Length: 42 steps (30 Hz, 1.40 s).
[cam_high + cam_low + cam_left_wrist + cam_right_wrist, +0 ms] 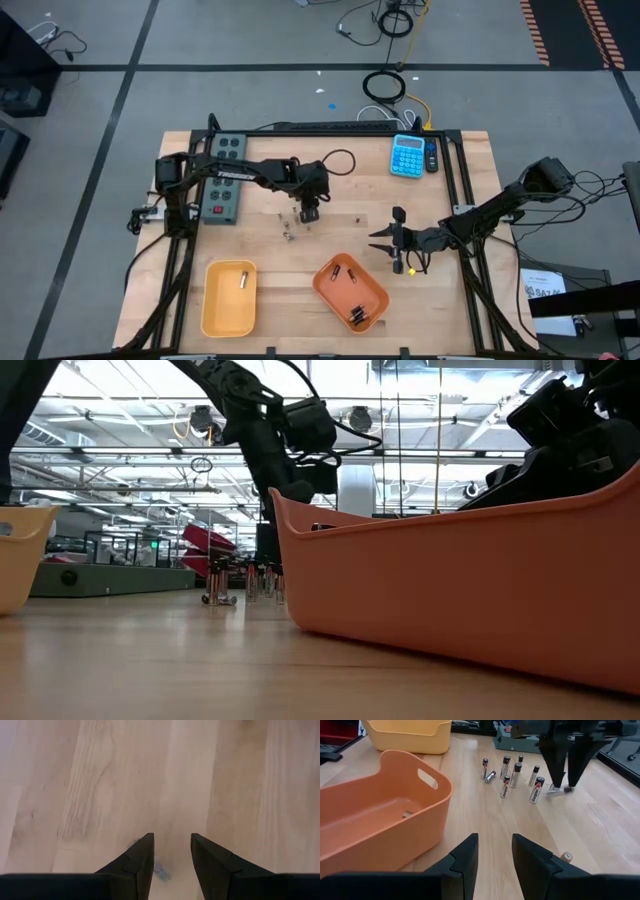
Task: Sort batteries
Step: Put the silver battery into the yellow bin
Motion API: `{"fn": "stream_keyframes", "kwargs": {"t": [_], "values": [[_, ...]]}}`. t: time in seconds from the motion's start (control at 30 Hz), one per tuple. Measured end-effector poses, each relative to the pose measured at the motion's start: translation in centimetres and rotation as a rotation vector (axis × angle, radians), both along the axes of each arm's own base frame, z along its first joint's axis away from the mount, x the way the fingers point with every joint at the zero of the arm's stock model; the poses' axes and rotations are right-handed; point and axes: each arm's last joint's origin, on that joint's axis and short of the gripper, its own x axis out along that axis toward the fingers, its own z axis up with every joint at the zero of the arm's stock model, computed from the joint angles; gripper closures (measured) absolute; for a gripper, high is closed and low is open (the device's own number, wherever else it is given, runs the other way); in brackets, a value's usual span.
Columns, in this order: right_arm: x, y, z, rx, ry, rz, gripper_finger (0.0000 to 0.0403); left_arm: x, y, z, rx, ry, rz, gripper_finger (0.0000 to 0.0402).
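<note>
Several batteries (512,775) stand upright on the wooden table, near its middle (289,226). One small silvery battery (557,790) lies flat beside them. My left gripper (562,785) points down with its open fingertips over this lying battery; in its own view (172,850) only wood and a faint bluish blur show between the fingers. My right gripper (494,855) is open, low and nearly level by the orange tray (372,285), with nothing between its fingers. The orange tray and the yellow tray (215,300) each hold batteries. My left gripper's open fingertips (555,784) point at the lying silvery battery (550,791), coming from above. I cannot tell whether they touch it. The battery lies flat on the table.
A grey power strip (222,180) lies at the far left of the table and a blue calculator (408,155) at the far right. One more battery (566,856) stands upright on the table close to my right gripper. In the low view the orange tray's wall (460,580) hides most of the table.
</note>
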Motion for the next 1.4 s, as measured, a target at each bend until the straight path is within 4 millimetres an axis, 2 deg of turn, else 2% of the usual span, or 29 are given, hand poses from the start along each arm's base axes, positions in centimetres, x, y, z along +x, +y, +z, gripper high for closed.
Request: {"fn": "stream_keyframes", "kwargs": {"t": [0.3,0.63,0.9,1.07,1.4], "values": [[0.0,0.0,-0.1,-0.006,0.014,0.000,0.0293,0.0,0.0,0.2,0.041,0.016,0.003,0.0262],[-0.1,0.0,-0.2,0.004,0.016,-0.004,0.0293,-0.2,0.0,3.3,0.061,0.149,0.101,0.0262],[-0.2,-0.1,-0.4,0.020,0.042,-0.015,0.0293,-2.0,-0.7,1.4,0.057,0.319,0.030,0.0262],[-0.2,-0.1,-0.5,0.027,0.047,-0.016,0.0293,-1.9,-1.8,1.0,0.131,0.311,-0.009,0.0262],[-0.2,0.0,-0.5,0.030,0.046,-0.014,0.0293,-2.2,-1.5,0.5,0.120,0.307,0.055,0.0262]]}}
